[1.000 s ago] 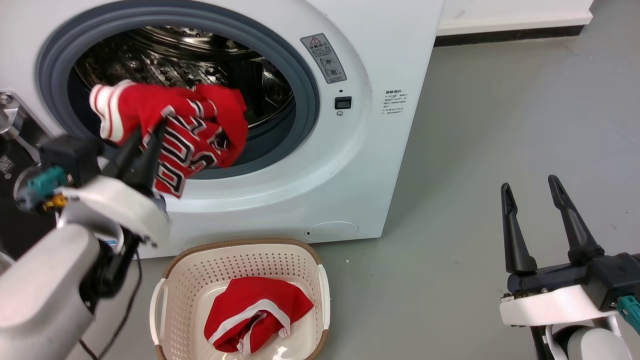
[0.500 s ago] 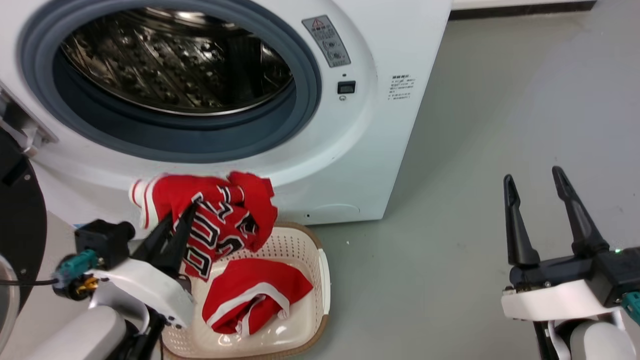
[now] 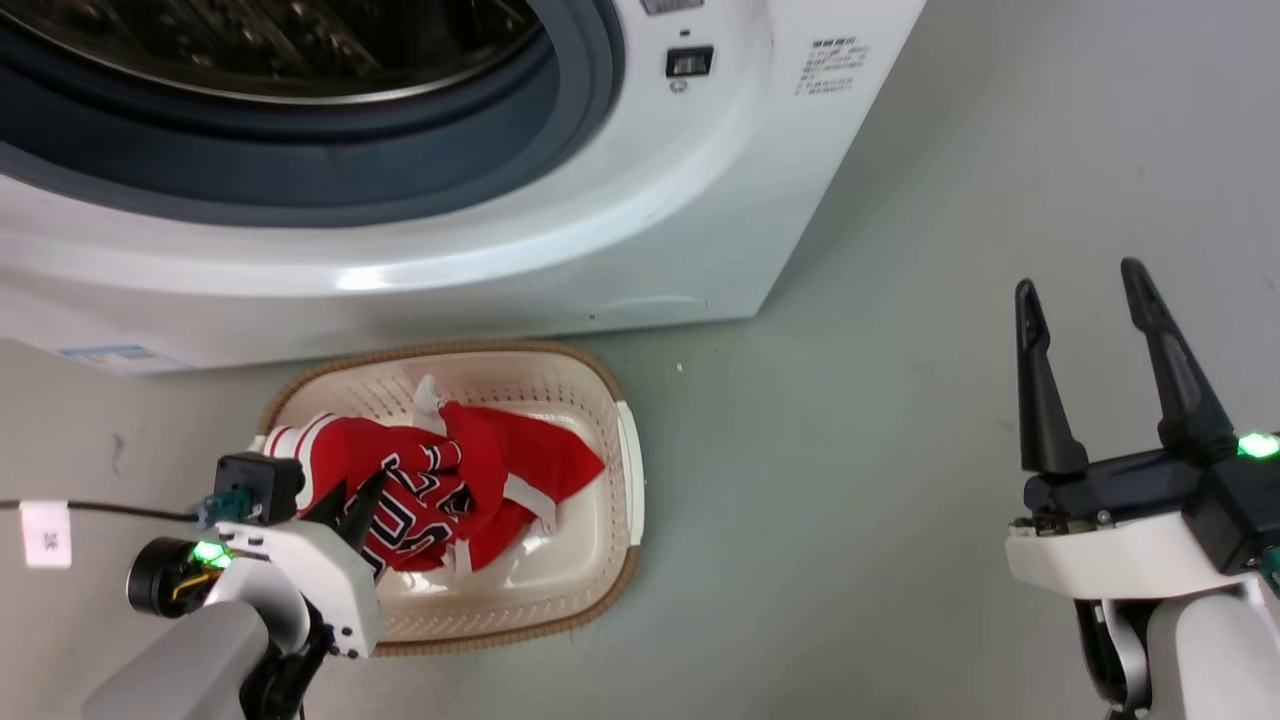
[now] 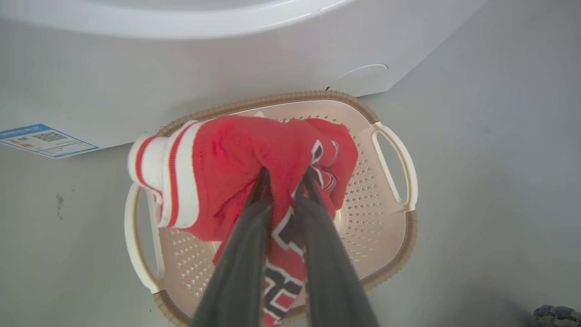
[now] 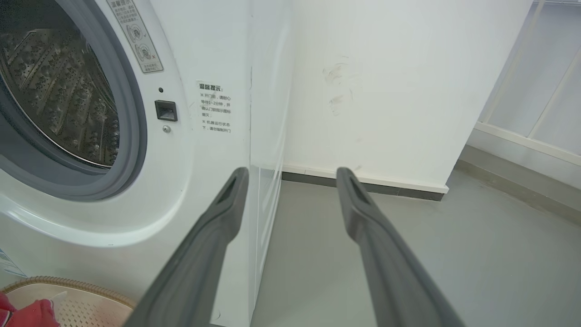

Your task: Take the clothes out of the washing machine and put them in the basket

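1. The washing machine [image 3: 520,260] stands beyond the fingertips of both arms. In the right wrist view its perforated steel drum [image 5: 59,104] is seen through the grey-rimmed porthole, to the left of that arm's fingers.
2. The basket [image 3: 628,470] rests on the floor against the foot of the machine, straight beneath and ahead of the left fingers. It lies well off to the left of the right fingers.
3. The lettered red jersey [image 4: 236,150] is pinched in the left gripper [image 4: 286,177], whose fingers are pressed together on a fold of cloth. The bulk is bunched over the fingertips, and a lettered tail hangs down between the fingers.
4. A second red garment with white trim [image 3: 545,462] already lies in the basket, to the right of the left fingertips.
5. The right gripper [image 3: 1080,280] is held with its fingers spread and nothing between them. The left arm is judged much the nearer.
6. The release is judged to turn on the striped white hem [image 4: 159,177], which spreads to the left of the fingers over the basket's rim and handle. This overhang is made plain in the left wrist view, while in the head view the jersey appears to lie wholly within the rim.
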Robot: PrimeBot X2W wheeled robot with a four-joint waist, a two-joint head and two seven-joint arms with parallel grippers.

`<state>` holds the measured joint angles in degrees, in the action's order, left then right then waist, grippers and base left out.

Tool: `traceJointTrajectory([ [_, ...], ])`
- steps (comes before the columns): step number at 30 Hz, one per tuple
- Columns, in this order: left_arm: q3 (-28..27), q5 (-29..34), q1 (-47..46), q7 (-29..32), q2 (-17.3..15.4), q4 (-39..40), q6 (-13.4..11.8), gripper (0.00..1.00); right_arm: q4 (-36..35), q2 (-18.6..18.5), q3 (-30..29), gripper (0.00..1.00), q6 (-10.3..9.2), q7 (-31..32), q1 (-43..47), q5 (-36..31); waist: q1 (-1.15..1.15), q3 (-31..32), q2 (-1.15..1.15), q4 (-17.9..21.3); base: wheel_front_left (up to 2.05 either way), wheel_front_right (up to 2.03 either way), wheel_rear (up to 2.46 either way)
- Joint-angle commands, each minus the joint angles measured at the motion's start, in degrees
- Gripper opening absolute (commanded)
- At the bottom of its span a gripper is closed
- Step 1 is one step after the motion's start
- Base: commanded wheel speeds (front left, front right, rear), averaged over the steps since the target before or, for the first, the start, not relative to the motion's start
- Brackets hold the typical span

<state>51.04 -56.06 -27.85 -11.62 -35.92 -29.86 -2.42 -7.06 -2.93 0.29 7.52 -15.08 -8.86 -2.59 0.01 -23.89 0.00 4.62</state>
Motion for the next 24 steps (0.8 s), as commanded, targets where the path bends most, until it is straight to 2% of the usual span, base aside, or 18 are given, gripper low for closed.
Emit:
traceJointTrajectory([
  [1,0.2,0.5,-2.4,0.3,1.2,-3.0,1.2,0.00,-0.6,0.1,-0.2,1.00,-0.07,-0.1,-1.4,-0.4,-0.01,-4.3,0.00,0.9,0.00,0.00,0.00],
  [6,0.9,0.9,-7.8,0.6,4.7,-13.1,4.7,0.00,-1.8,0.1,0.0,1.00,-0.06,-0.1,-2.6,-0.9,-0.01,-9.7,0.00,1.6,0.00,0.00,0.00],
  [10,1.0,1.2,-10.9,0.6,6.4,-18.5,6.2,0.00,-2.6,0.1,0.0,1.00,-0.06,-0.1,-3.3,-1.0,-0.01,-12.8,0.00,2.2,0.00,0.00,0.00],
  [11,1.0,1.2,-13.0,0.5,7.4,-21.9,7.0,0.00,-3.1,0.1,-0.1,1.00,-0.06,-0.1,-3.4,-0.8,-0.01,-14.6,0.00,2.6,0.00,0.00,0.00],
  [24,-0.9,-0.7,-22.6,-0.9,11.2,-36.0,9.3,0.00,-5.3,0.1,-0.6,1.00,-0.06,-0.1,-4.4,-0.3,-0.01,-22.9,0.00,3.6,0.00,0.00,0.00],
])
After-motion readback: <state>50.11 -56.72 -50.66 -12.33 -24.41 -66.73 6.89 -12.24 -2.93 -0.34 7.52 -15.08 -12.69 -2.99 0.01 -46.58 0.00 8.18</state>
